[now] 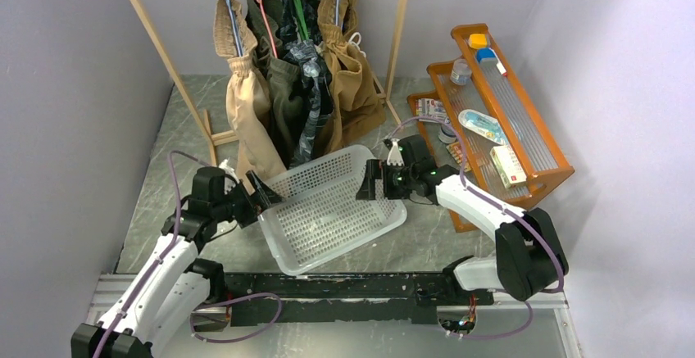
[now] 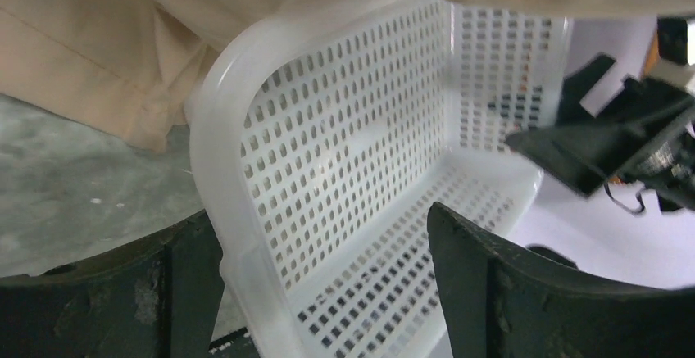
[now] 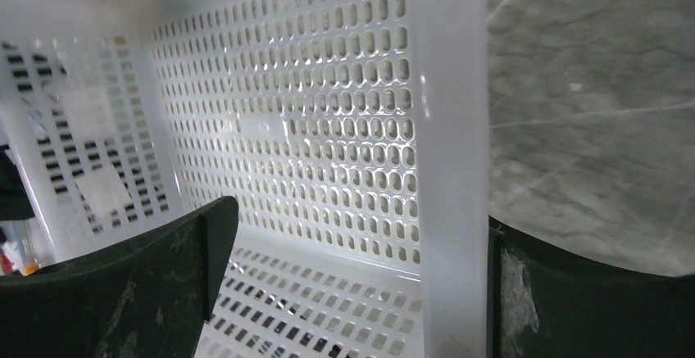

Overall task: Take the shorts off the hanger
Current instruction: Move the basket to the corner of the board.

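Note:
Four shorts hang on hangers from a wooden rack at the back: light beige [image 1: 246, 104], olive green [image 1: 283, 96], dark patterned [image 1: 310, 100] and tan brown [image 1: 352, 79]. Below them a white perforated basket [image 1: 315, 167] sits tilted on the table. My left gripper [image 1: 261, 192] is open and straddles the basket's left wall [image 2: 344, 129], one finger outside and one inside. The beige shorts [image 2: 74, 63] hang just behind that rim. My right gripper [image 1: 370, 186] is also open and straddles the basket's right wall [image 3: 328, 112], its outer finger close against the rim.
The rack's slanted wooden posts [image 1: 164, 55] stand on the grey marble table behind the basket. An orange stepped shelf [image 1: 524, 129] with small boxes and packets fills the right side. Purple walls close in left, right and behind.

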You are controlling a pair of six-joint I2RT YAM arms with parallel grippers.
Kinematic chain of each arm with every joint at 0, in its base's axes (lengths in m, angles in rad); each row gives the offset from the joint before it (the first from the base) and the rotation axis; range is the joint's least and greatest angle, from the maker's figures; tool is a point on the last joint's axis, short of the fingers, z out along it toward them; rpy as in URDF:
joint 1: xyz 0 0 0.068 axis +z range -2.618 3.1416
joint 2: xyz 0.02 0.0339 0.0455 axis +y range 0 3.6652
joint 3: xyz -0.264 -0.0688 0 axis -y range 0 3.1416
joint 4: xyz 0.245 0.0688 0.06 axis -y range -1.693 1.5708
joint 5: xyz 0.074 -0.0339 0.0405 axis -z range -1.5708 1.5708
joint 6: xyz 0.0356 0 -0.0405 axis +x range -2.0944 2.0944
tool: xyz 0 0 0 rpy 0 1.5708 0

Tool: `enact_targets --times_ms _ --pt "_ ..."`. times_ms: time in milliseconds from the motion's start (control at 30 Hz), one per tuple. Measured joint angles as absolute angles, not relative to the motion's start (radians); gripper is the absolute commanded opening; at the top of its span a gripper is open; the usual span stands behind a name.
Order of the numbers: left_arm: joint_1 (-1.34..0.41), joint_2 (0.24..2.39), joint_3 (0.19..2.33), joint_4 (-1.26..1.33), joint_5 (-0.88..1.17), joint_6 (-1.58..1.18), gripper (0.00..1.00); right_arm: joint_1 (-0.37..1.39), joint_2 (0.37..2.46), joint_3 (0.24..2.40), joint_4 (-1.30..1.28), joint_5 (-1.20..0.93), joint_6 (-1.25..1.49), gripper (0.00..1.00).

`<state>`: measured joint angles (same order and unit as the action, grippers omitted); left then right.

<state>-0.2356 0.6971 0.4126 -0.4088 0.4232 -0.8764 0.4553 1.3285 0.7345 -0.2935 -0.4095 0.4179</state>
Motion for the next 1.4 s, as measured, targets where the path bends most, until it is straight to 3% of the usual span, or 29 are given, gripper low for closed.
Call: enact_targets --times_ms 267,500,867,933,1200,1400 --pt "-0.239 0.729 0.531 -0.554 0.158 -0.895 0.99 0.625 1.317 0.700 -0.258 -0.396 0.492 0.99" --pt "-0.245 0.754 0.660 -0.676 -0.027 -0.910 1.00 0.736 1.276 0.604 -0.207 -0.452 0.587 1.00" --pt "-0.246 0.714 0.722 -0.823 -0.171 -0.928 1.00 0.748 1.231 0.706 -0.386 -0.104 0.593 1.00" --pt "-0.246 0.694 0.746 -0.859 -0.187 -0.927 0.99 0.748 1.208 0.702 -0.379 -0.098 0.605 0.95" --pt "-0.246 0.611 0.924 -0.917 -0.199 -0.874 1.00 0.817 1.251 0.597 -0.152 -0.238 0.788 0.89" --pt "-0.246 0.603 0.960 -0.934 -0.168 -0.856 0.99 0.994 1.354 0.603 0.057 -0.120 1.013 0.89"
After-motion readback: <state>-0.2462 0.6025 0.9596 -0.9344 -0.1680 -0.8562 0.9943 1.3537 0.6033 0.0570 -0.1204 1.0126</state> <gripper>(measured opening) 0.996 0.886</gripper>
